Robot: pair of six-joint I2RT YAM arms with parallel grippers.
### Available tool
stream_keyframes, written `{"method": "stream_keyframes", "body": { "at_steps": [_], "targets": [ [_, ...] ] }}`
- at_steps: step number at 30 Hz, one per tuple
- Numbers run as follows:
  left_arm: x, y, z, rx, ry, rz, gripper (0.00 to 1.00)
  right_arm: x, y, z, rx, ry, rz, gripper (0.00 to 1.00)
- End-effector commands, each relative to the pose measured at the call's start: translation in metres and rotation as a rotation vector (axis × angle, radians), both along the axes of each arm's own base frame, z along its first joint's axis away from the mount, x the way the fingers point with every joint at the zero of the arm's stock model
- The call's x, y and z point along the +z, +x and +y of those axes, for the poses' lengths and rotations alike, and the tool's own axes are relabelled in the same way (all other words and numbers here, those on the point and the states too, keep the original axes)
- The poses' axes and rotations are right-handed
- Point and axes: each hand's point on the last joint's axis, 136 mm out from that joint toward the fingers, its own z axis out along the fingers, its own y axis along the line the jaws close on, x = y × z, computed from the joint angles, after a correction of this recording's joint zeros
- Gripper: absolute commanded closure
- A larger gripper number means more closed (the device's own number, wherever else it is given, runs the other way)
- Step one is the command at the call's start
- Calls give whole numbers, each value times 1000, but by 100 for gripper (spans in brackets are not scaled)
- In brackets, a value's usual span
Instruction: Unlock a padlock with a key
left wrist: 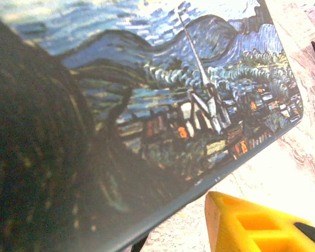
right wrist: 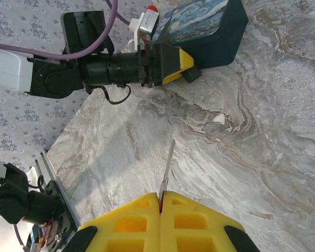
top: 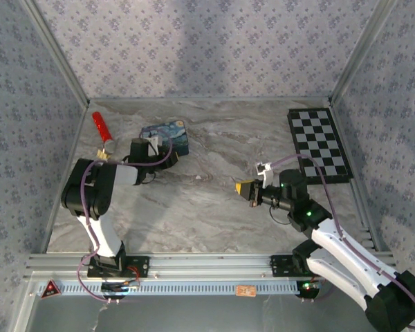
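My right gripper (right wrist: 160, 197) (top: 245, 187) hovers over the middle of the marble table, shut on a thin silver key (right wrist: 168, 163) whose blade sticks out ahead of the fingertips, toward the left arm. My left gripper (top: 154, 146) (right wrist: 186, 63) is down against the near-left side of the blue painted tin (top: 167, 137) (left wrist: 189, 89). One yellow finger (left wrist: 247, 223) stands well to the right of the view's middle; the tin hides the other. A small dark block, the padlock (right wrist: 191, 75) as far as I can tell, sits under those fingertips against the tin's base.
A red stick (top: 102, 126) lies at the far left by the wall. A black-and-white checkerboard (top: 319, 144) lies flat at the back right. Metal rails and patterned walls close in the table (top: 214, 207). Bare marble lies between the two grippers.
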Motion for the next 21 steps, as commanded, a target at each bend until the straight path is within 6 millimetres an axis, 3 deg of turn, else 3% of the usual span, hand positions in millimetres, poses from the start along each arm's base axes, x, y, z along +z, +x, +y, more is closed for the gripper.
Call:
{"method": "stream_keyframes", "body": {
  "at_steps": [1, 9, 15, 21],
  "targets": [
    [4, 9, -7, -9, -5, -33, 56, 12, 2, 3, 0, 22, -37, 100],
    [-1, 12, -7, 9, -8, -18, 73, 11, 0, 2, 0, 11, -38, 100],
    [15, 7, -12, -25, -34, -54, 89, 5, 1, 1, -13, 14, -23, 100],
    [30, -9, -25, -124, -93, -60, 96, -4, 3, 6, -44, 41, 14, 100]
  ]
}}
